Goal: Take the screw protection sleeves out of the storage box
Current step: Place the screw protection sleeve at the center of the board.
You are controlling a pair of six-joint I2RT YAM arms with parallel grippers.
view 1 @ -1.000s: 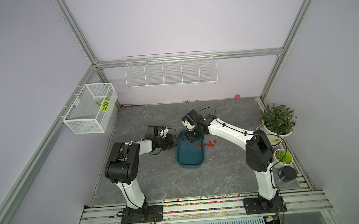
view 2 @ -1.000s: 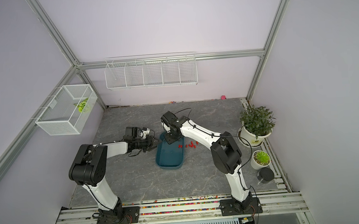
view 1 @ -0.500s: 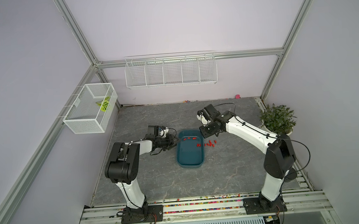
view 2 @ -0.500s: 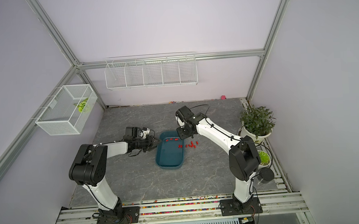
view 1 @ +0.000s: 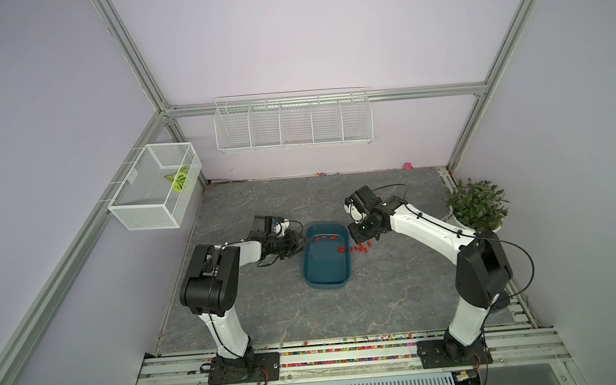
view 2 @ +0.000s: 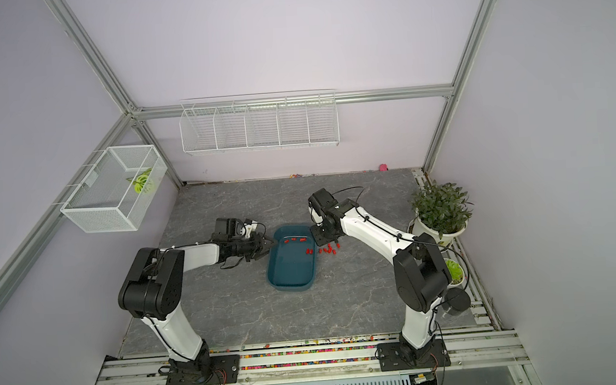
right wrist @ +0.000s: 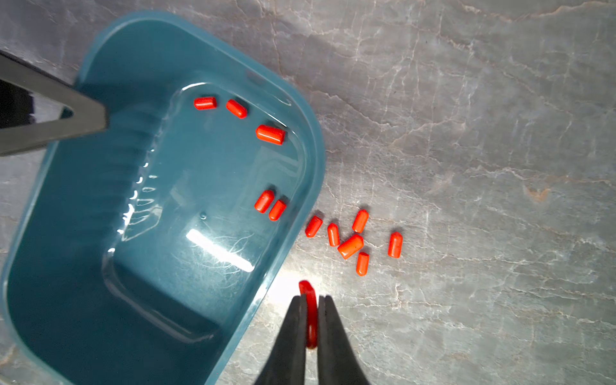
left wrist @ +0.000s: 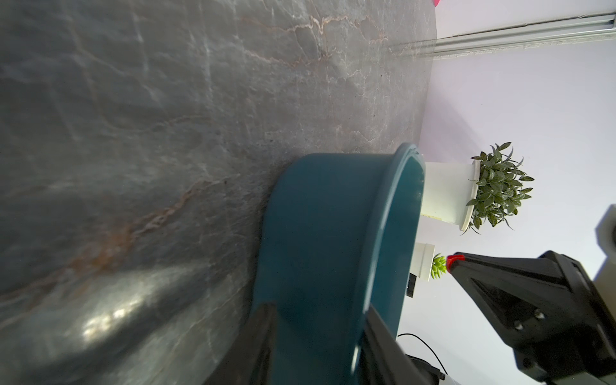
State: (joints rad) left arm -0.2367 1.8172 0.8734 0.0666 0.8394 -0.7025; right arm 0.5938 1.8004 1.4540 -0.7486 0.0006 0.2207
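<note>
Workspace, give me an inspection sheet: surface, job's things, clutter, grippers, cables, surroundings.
Surface: grey marbled tabletop, no spills seen.
Job's things: teal storage box holds five red sleeves; six more sleeves lie on the tabletop beside it.
Clutter: multicoloured beads along the front rail; pink blob by the back wall.
Grippers: left gripper, jaws parted at the box wall; right gripper, jaws shut on one sleeve.
Cables: black cables loop at both wrists; no snag seen.
Surroundings: two white wire baskets, potted plants.

The teal storage box (right wrist: pixel 83 233) sits upright and open. Five red screw protection sleeves (right wrist: pixel 270 134) lie inside, six just outside its wall, and one is pinched in the right gripper (right wrist: pixel 311 299).
</note>
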